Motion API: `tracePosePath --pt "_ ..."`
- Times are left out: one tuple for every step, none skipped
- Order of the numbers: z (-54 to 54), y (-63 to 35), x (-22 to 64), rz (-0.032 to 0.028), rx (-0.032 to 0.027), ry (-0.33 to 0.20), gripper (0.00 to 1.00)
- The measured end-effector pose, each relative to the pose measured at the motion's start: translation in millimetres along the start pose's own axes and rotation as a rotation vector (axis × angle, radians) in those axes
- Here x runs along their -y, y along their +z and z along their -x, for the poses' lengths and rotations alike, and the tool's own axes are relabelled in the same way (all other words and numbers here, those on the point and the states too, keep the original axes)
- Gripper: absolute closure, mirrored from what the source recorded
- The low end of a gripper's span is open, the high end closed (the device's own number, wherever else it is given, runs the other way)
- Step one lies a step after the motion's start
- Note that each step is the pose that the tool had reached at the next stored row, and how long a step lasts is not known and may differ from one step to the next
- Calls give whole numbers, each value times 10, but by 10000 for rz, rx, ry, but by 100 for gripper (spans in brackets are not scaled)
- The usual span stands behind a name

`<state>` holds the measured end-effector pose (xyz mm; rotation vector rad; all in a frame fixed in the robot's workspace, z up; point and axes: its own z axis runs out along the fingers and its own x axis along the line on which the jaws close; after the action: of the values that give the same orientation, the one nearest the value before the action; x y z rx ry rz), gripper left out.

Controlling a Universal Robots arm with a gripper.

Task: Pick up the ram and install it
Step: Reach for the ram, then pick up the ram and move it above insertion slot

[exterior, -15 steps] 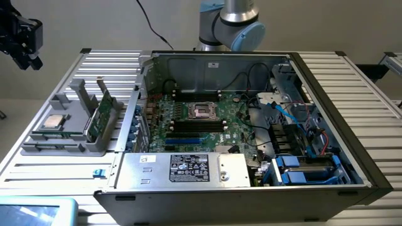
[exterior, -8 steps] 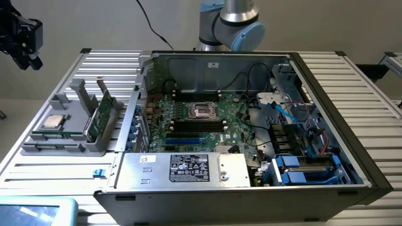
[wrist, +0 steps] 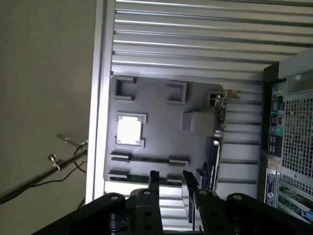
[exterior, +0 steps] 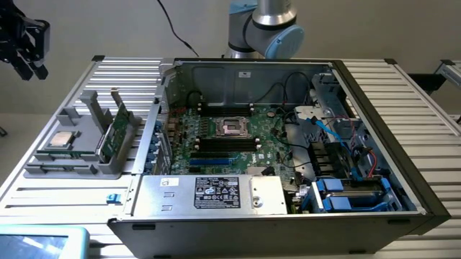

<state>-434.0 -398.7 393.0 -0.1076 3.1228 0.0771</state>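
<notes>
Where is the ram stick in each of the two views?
Exterior view: the ram stands on edge in the gray holder, toward the exterior view's left.
Wrist view: the ram lies along the holder's side nearest the computer case.
Shared landmark: the silver processor chip.

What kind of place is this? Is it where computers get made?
Probably a robot workshop for building computers: an open computer case sits on a slatted metal table, a grey holder beside it keeps the ram, and a robot arm stands behind.
</notes>
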Motion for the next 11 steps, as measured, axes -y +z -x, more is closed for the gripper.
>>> tracePosePath --pt "0 0 0 3 -9 -179 68" --pt "0 0 0 6 -19 -366 68" --pt "0 0 0 9 -27 -549 68" --pt "0 0 0 12 -36 -724 68" --pt "0 0 0 16 -45 -914 68" --pt "0 0 0 19 -54 -1095 68" --pt "0 0 0 22 -63 -1279 68" --pt "0 0 0 25 -71 -1453 68" --pt "0 0 0 28 -80 -1639 68" --pt "0 0 0 32 -89 -1817 68" --pt "0 0 0 35 -98 -2003 68"
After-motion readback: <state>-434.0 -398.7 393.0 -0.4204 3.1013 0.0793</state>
